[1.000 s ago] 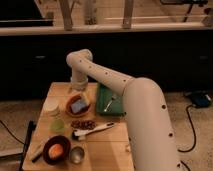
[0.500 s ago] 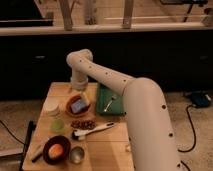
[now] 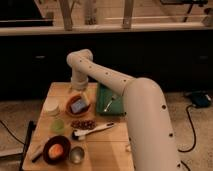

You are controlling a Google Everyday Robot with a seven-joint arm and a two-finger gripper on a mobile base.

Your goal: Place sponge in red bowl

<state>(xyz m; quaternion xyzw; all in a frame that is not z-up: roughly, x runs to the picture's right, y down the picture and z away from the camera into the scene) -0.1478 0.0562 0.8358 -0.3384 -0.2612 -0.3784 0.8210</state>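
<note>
- Where the white arm bends down over the wooden table [image 3: 107, 150], the gripper [image 3: 81, 94] sits just above the far rim of the red bowl [image 3: 70, 102]; its opening cannot be told.
- The sponge [image 3: 78, 105], a soft-looking blue-grey rectangular block, lies inside the bowl, long axis roughly left-right and slightly tilted.
- The bowl is shallow, round and terracotta-like.

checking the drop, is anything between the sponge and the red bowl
Nothing visible does. The sponge already sits in the red bowl, and the gripper hangs just above it at the bowl's back rim.
</note>
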